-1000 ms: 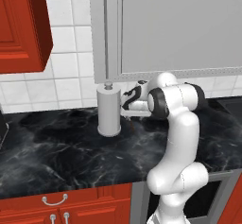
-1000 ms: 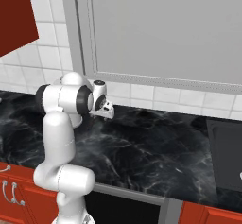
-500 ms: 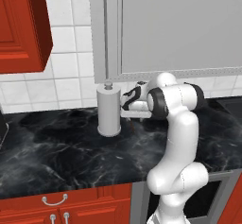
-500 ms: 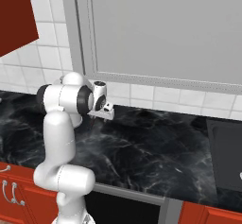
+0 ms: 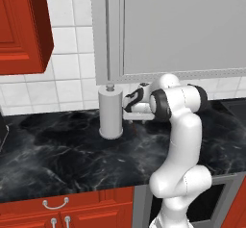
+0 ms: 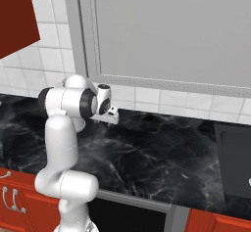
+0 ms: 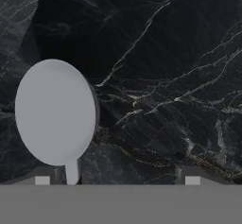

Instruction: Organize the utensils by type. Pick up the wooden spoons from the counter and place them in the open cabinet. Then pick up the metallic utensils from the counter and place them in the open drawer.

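Hand view, grey metal spoon (image 7: 56, 112) bowl on counter (image 7: 165, 76), handle toward spread hand (image 7: 118, 176).

No readable text, labels, brand marks, numbers or signs anywhere. The black stone desk (image 5: 57, 150) carries only white veining; the red cabinet fronts (image 5: 19, 25), white wall tiles (image 5: 72, 78) and grey panel (image 6: 171, 30) are plain. The grey cylinder (image 5: 111, 112) on the desk bears no marking, and the robot arm (image 5: 180, 126) shows no lettering.
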Available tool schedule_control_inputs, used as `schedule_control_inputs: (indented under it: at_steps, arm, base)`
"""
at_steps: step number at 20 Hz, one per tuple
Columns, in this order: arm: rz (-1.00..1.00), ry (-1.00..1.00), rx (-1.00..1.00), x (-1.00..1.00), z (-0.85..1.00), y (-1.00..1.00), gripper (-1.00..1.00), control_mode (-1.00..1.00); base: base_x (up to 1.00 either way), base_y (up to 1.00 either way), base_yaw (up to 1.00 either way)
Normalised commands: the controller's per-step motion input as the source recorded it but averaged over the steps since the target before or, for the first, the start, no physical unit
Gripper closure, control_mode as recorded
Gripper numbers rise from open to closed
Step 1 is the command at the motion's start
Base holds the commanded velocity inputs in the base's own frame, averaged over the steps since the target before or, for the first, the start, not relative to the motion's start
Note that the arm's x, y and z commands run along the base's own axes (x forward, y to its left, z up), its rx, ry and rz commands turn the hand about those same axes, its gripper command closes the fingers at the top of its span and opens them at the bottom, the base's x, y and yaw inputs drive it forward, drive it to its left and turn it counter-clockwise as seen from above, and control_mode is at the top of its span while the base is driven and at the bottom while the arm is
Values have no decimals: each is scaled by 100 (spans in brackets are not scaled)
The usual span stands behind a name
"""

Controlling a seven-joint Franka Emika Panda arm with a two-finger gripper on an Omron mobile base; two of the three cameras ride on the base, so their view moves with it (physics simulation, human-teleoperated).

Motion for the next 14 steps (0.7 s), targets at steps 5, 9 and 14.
schedule_control_inputs:
  at_steps: [5,9,14]
  arm:
    - [0,0,0,-23,-23,-24,-100,-100]
    - [0,0,0,-25,-21,-34,-100,-100]
    - [0,0,0,-24,-17,-38,-100,-100]
  base:
    - [0,0,0]
    - [0,0,0]
    - [0,0,0]
